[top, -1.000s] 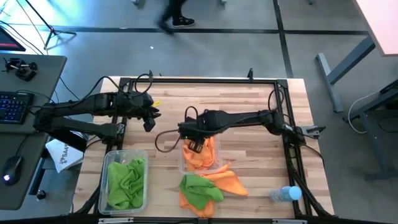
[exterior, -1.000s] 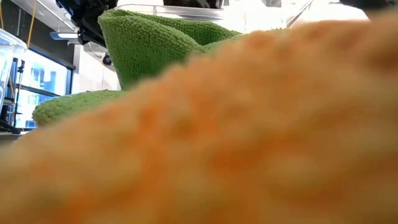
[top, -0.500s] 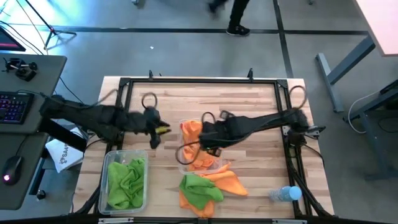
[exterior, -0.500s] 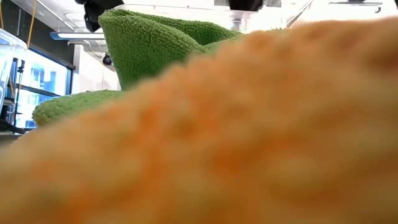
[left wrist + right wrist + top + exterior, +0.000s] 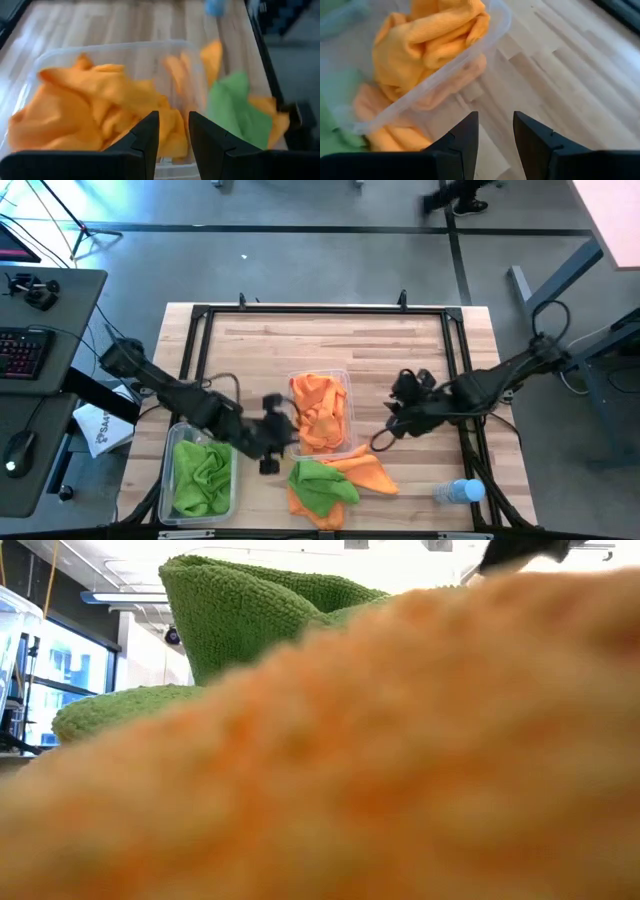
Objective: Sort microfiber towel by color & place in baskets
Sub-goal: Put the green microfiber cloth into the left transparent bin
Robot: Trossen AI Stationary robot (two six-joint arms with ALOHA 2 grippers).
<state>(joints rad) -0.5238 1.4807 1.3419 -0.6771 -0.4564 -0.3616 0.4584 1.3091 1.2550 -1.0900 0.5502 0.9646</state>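
Observation:
A clear basket (image 5: pixel 346 380) in the middle of the table holds a heap of orange towels (image 5: pixel 318 410). A second clear basket (image 5: pixel 177 442) near the left near corner holds green towels (image 5: pixel 203 470). A loose green towel (image 5: pixel 322 485) lies on loose orange towels (image 5: pixel 370 473) at the near edge. My left gripper (image 5: pixel 270 445) hovers open just left of the middle basket (image 5: pixel 120 50), facing its orange towels (image 5: pixel 85 107). My right gripper (image 5: pixel 392 423) hovers open to the right of that basket (image 5: pixel 495 20), above bare wood. Both hold nothing.
A clear water bottle with a blue cap (image 5: pixel 458 492) lies near the right near corner. A black frame (image 5: pixel 320 310) borders the table. In the low view an orange towel (image 5: pixel 400 770) right at the lens and a green one (image 5: pixel 240 620) block most of the table.
My right gripper has drawn back from over the middle basket toward the table's right edge, and an orange towel now lies heaped in the basket's far part. My left gripper has swung from the far left toward the near edge, ending beside the middle basket.

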